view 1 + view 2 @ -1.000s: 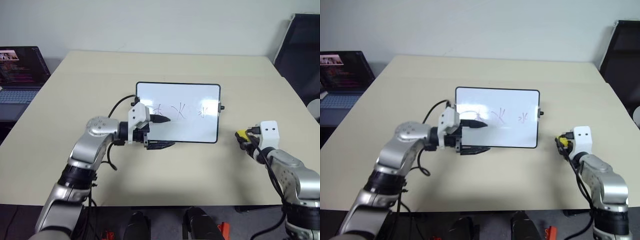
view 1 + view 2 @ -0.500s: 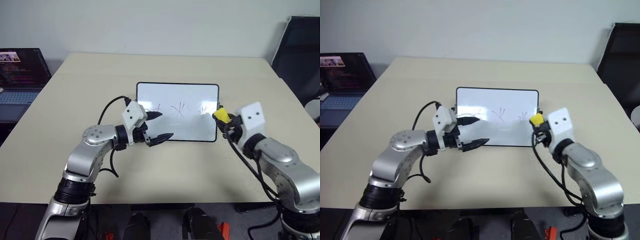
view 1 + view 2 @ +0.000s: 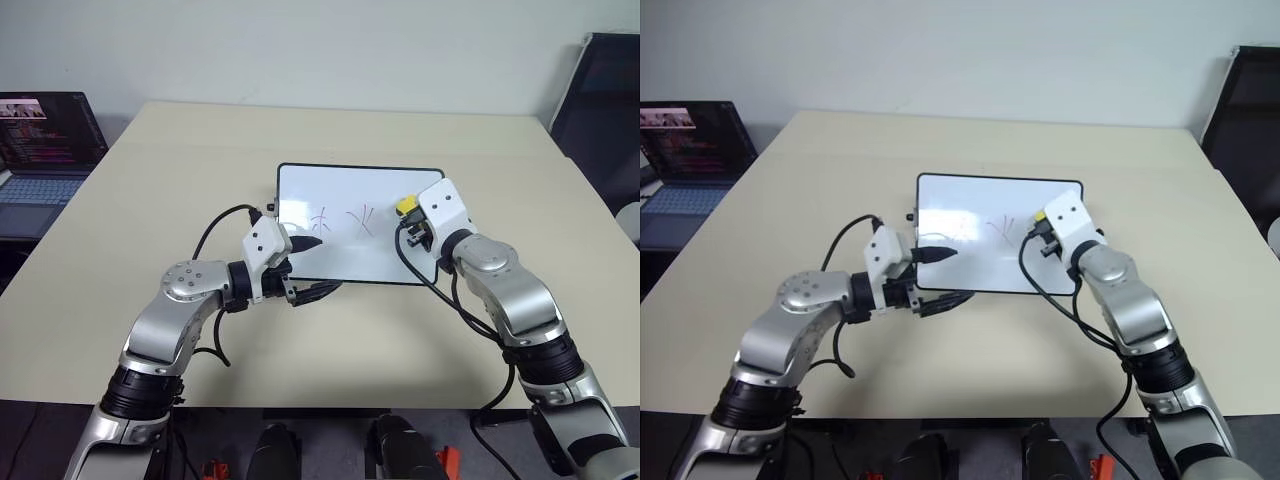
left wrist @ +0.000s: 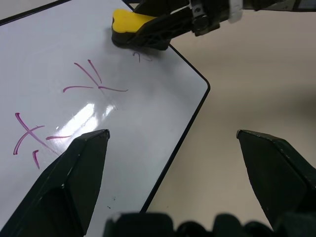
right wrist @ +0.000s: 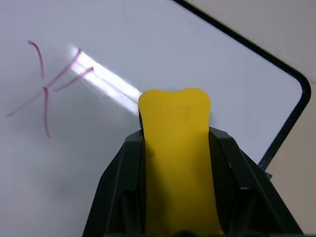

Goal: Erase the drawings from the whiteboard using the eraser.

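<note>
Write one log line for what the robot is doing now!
right hand: shut on eraser, over whiteboard | left hand: open at board's edge | drawings: visible

Your right gripper is clamped tight on the eraser, arm stretched forward; your left gripper hangs with fingers spread wide.

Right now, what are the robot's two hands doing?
Left gripper: open, holding nothing.
Right gripper: shut on the eraser, over the whiteboard.

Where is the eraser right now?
The eraser is clamped in the right gripper, over the right end of the whiteboard, just right of the middle drawing.
</note>
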Controlling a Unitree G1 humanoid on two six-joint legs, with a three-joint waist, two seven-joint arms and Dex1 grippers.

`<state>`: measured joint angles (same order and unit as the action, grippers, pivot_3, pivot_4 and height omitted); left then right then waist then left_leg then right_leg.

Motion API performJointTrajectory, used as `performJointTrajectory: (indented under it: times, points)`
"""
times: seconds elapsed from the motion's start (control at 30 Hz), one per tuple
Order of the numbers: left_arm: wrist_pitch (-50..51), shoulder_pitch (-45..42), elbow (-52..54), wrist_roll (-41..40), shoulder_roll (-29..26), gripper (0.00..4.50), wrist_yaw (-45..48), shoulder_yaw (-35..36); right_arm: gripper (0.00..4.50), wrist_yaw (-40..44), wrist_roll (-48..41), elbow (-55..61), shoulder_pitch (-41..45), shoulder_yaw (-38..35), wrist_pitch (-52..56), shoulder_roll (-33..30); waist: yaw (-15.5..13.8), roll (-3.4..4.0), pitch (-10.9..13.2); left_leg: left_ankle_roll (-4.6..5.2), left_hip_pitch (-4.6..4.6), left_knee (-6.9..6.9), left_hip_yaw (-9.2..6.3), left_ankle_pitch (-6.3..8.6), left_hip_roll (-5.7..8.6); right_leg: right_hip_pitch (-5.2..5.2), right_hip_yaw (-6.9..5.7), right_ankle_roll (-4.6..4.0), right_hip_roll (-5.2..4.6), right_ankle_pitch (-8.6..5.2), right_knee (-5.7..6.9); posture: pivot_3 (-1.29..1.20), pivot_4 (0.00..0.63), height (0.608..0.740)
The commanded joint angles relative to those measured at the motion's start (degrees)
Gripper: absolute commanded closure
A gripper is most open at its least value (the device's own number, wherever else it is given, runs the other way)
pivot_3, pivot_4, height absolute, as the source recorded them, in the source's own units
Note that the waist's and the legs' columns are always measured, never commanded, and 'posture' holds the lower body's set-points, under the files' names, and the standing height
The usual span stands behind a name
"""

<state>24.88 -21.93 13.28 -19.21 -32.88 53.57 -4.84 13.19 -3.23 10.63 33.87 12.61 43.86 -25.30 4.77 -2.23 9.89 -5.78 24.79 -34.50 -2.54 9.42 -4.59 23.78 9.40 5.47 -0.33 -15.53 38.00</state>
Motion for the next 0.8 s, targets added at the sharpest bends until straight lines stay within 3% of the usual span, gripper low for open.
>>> performJointTrajectory:
  times: [0.03, 0.2, 0.4, 0.7, 0.8]
  points:
    - [-0.2, 0.1, 2.8, -1.0, -0.4, 0.00, 0.1, 0.3, 3.16, 3.6, 1.4, 1.2, -1.3, 0.7, -0.7, -2.2, 0.0, 0.00, 0.0, 0.00, 0.00, 0.00, -0.04, 0.00, 0.00, 0.00, -0.03, 0.00, 0.00, 0.00, 0.00, 0.00, 0.150, 0.740]
    - [0.0, 0.1, 3.1, -1.0, -0.5, 0.00, -0.1, 0.3, 3.16, 9.2, 1.9, 4.2, -2.9, 4.3, 0.9, -4.6, 0.1, 0.00, 0.0, 0.00, -0.02, -0.07, -0.18, 0.00, 0.00, -0.08, -0.14, -0.02, 0.00, -0.01, 0.02, 0.00, 0.150, 0.740]
    - [0.4, 0.0, 3.4, -1.1, -0.5, 0.00, 0.1, 0.1, 3.16, 2.4, 7.4, -0.7, -0.1, 1.2, -2.8, -2.0, 0.2, 0.00, 0.0, 0.01, -0.02, -0.31, -0.20, -0.01, 0.00, -0.13, -0.16, -0.10, 0.00, 0.06, 0.06, 0.00, 0.150, 0.740]
    - [0.6, -0.2, 3.6, -1.1, -0.4, 0.00, 0.0, -0.4, 3.16, 13.1, 4.9, 3.6, -4.6, 4.0, 4.1, -4.3, 0.2, 0.00, 0.0, 0.01, -0.02, -0.29, -0.37, -0.01, -0.01, -0.25, -0.33, -0.09, 0.00, 0.05, 0.00, 0.00, 0.150, 0.740]
    - [0.7, -0.3, 3.6, -1.2, -0.3, 0.00, 0.0, -0.5, 3.16, 11.0, 7.3, 2.8, -4.0, 3.0, 2.9, -3.6, 0.3, 0.00, 0.0, 0.01, -0.05, -0.33, -0.37, -0.01, -0.01, -0.27, -0.32, -0.11, 0.00, 0.06, 0.03, 0.00, 0.150, 0.740]
